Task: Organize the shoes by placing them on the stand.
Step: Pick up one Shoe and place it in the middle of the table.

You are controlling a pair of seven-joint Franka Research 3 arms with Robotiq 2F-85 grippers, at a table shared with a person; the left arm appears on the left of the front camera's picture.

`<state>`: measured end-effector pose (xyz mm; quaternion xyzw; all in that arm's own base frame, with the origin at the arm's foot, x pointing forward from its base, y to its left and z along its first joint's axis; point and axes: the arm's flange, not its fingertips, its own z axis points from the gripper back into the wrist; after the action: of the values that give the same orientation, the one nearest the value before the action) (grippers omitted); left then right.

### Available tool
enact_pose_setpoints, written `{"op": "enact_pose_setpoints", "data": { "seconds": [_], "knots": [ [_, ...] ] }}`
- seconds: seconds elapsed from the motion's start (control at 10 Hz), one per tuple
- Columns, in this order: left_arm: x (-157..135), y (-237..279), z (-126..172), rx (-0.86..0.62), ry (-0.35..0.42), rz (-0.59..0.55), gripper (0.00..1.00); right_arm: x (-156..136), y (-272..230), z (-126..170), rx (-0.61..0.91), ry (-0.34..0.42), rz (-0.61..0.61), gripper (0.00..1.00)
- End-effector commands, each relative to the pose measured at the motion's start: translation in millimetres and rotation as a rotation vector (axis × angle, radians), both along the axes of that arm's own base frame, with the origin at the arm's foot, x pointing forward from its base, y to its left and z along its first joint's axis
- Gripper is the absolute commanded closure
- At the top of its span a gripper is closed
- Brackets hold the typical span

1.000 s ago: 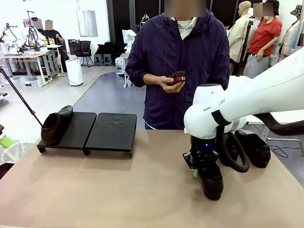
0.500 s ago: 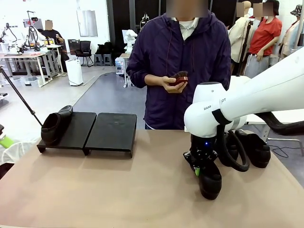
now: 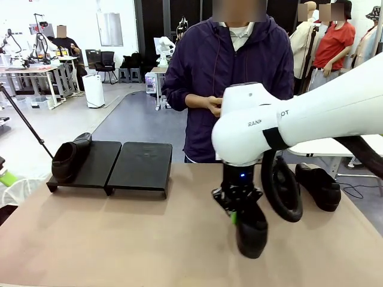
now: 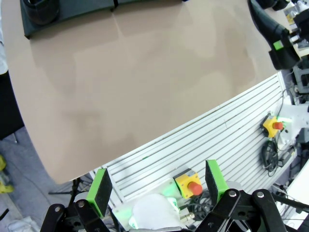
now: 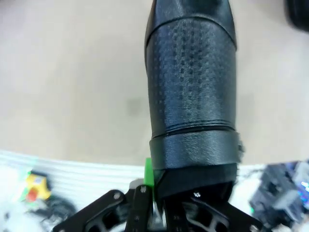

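My right gripper (image 3: pixel 237 216) is shut on the rim of a black shoe (image 3: pixel 251 234), which hangs toe-down close over the brown table near its front middle. In the right wrist view that shoe (image 5: pixel 193 96) runs up from my fingers, with one green pad (image 5: pixel 149 174) against its edge. Another shoe (image 3: pixel 69 158) lies on the left platform of the black stand (image 3: pixel 140 164) at the far left. A further shoe (image 3: pixel 319 185) sits on the table at the right. My left gripper (image 4: pixel 157 186) is open and holds nothing, hovering off the table's near edge.
A person in a dark jacket stands at the far side with one hand in view, held at about waist height. The stand's right platform (image 3: pixel 143 161) is bare. The left wrist view looks down on the table (image 4: pixel 145 77) and slatted rails with red stop buttons (image 4: pixel 189 184).
My right gripper closed on the shoe, and the arm has swung left and forward with it. The left gripper has not moved.
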<state>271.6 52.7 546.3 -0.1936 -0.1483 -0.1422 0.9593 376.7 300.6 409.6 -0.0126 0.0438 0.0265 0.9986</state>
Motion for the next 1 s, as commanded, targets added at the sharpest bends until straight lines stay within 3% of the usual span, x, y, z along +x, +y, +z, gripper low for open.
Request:
{"op": "enact_pose_setpoints", "data": {
  "seconds": [0.0, 0.2, 0.5, 0.9],
  "knots": [
    [-0.4, 3.4, 0.2, 0.01, 0.0, -0.012, 0.0, -4.2, 46.4, -7.4, 0.045, 0.009, -0.025, 1.0],
    [-0.4, 3.4, 0.2, 0.01, 0.0, -0.012, 0.0, -3.5, 93.1, -28.5, 0.086, 0.037, -0.059, 1.0],
    [-0.4, 3.4, 0.2, 0.01, 0.0, -0.012, 0.0, 16.2, 142.6, -52.1, 0.124, -0.027, -0.081, 1.0],
    [-0.4, 3.4, 0.2, 0.01, 0.0, -0.012, 0.0, 33.1, 155.5, -63.9, 0.154, -0.018, -0.035, 1.0]
  ]
}}
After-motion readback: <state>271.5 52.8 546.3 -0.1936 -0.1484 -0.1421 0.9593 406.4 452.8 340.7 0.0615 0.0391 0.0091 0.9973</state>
